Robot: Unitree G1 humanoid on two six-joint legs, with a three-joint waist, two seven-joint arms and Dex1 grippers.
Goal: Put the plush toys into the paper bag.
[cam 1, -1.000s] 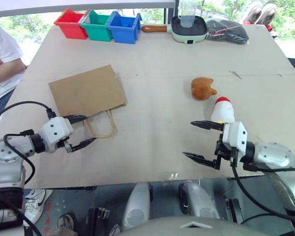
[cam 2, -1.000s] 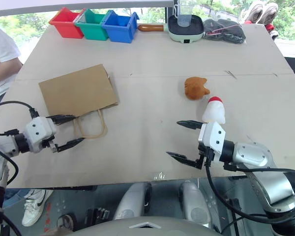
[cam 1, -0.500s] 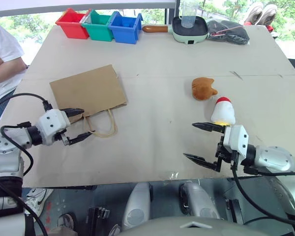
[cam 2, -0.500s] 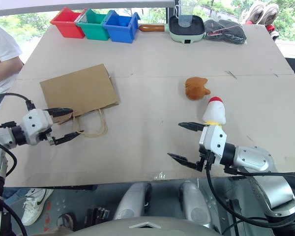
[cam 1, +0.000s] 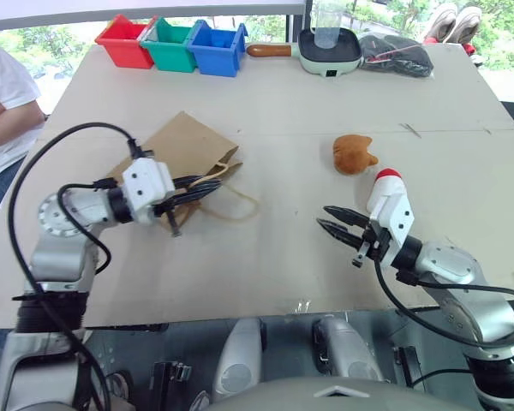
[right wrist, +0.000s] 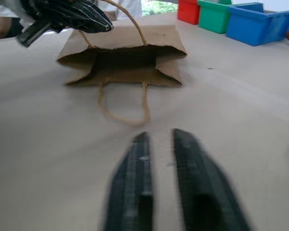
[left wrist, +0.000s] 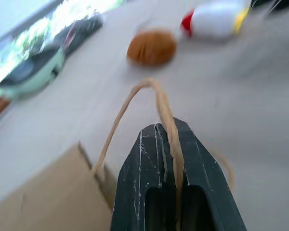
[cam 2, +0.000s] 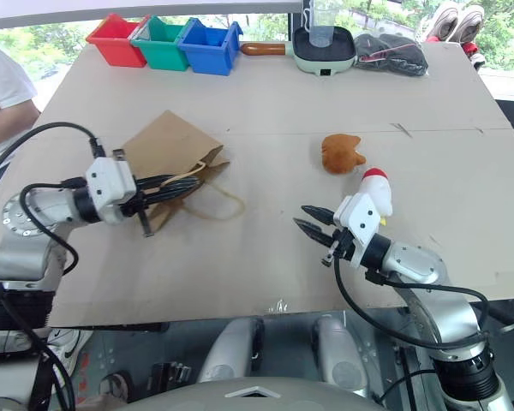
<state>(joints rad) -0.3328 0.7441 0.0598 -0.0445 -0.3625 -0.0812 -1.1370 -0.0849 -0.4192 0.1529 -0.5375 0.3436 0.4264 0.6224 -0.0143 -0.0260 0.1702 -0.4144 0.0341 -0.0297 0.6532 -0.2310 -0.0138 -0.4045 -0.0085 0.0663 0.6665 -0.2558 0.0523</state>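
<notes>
plush toys x2 | paper bag x1 | bins x3 | pan x1

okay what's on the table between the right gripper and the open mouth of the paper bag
Only the bag's lower handle loop, lying flat on the table. The right wrist view shows the rest bare from the right gripper to the paper bag.

A robot test room: bare tabletop, sorting bins, seated onlooker, bright window behind

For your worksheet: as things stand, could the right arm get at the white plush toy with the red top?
Probably yes: the white plush toy lies just beyond the right gripper on bare table, nothing between, though its jaws are only slightly open.
</notes>
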